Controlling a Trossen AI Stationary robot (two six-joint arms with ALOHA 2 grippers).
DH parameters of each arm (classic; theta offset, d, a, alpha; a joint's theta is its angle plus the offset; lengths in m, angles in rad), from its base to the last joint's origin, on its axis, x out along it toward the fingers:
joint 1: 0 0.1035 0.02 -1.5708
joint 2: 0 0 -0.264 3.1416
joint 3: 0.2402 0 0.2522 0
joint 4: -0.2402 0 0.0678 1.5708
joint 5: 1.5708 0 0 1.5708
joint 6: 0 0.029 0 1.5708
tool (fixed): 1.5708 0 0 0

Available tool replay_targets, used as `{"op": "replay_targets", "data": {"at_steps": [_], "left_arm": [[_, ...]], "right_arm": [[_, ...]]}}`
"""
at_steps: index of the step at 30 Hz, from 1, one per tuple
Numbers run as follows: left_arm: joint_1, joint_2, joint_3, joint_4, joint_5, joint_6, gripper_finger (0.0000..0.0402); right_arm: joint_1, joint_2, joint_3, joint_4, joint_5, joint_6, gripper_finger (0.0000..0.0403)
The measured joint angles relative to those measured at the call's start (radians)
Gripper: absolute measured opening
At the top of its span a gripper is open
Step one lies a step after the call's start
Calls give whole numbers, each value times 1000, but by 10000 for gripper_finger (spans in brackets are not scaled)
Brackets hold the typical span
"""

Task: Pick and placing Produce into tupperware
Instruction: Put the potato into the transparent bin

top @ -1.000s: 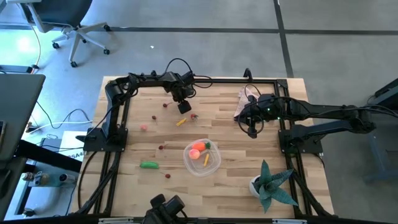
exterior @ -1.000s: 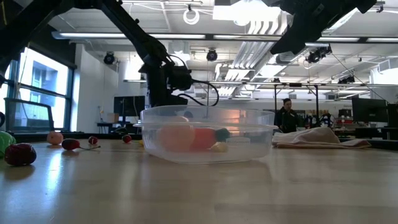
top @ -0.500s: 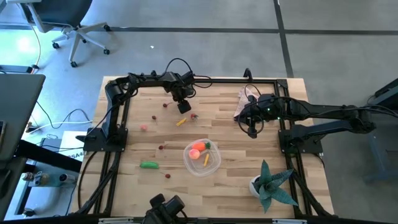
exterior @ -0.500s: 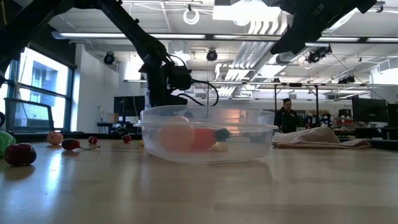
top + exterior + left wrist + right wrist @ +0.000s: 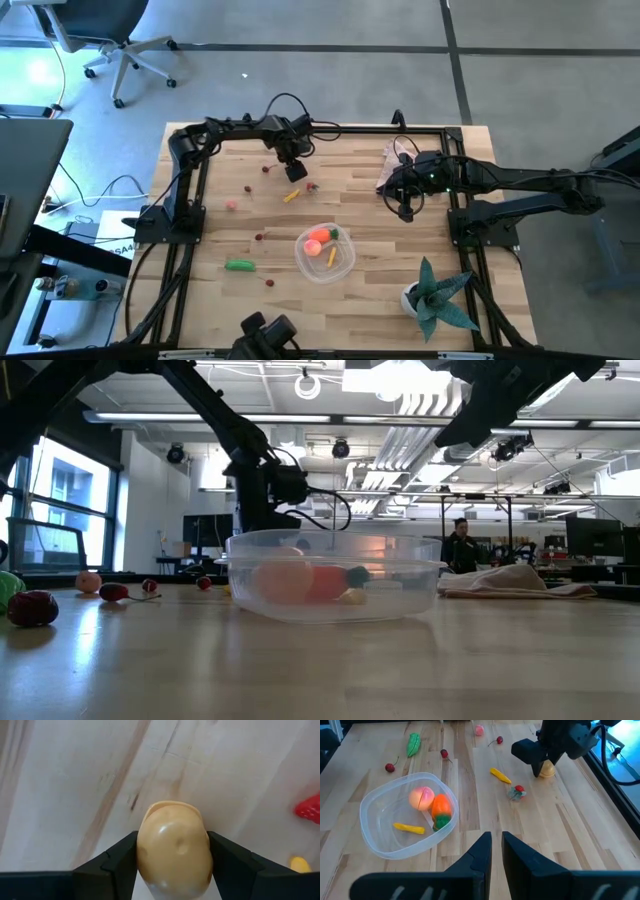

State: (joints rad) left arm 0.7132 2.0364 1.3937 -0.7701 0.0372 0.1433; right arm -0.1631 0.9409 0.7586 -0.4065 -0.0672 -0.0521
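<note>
Produce lay scattered over the wooden counter [image 5: 400,230], and the tan ball [image 5: 174,850] sat near the far edge, pinched between the two dark fingers of the left hand [image 5: 296,172], which stood down on the boards there. Just beside it toward the middle lay a yellow stick [image 5: 291,196] and a small red-and-green piece [image 5: 517,792], nothing standing between them and the tupperware [image 5: 345,262]. That clear container rested toward the near edge, midway along it, already holding a pink ball [image 5: 421,797], an orange carrot [image 5: 440,806] and another yellow stick [image 5: 409,827]. A green pod [image 5: 240,265] lay apart toward the near left corner, with tiny red berries [image 5: 259,238] dotted across the left half. The right hand [image 5: 404,212] hung over the right half, fingers pressed together and empty, next to a pink cloth [image 5: 390,165] at the far right. A teal spiky plant [image 5: 440,293] in a white pot occupied the near right corner.
</note>
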Motion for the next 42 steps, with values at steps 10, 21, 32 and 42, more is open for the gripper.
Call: {"op": "replay_targets", "data": {"at_steps": [10, 21, 32, 42], "left_arm": [[-38, -167, 0, -70, -4, -11, 201], [-291, -356, 0, -175, -4, -100, 202], [-625, -366, 0, -113, -37, -212, 202], [-726, -257, 12, -21, -92, -216, 202]], "right_arm": [[0, 0, 0, 0, 0, 0, 32], [0, 0, 0, 0, 0, 0, 32], [0, 0, 0, 0, 0, 0, 32], [0, 0, 0, 5, 0, 0, 32]]}}
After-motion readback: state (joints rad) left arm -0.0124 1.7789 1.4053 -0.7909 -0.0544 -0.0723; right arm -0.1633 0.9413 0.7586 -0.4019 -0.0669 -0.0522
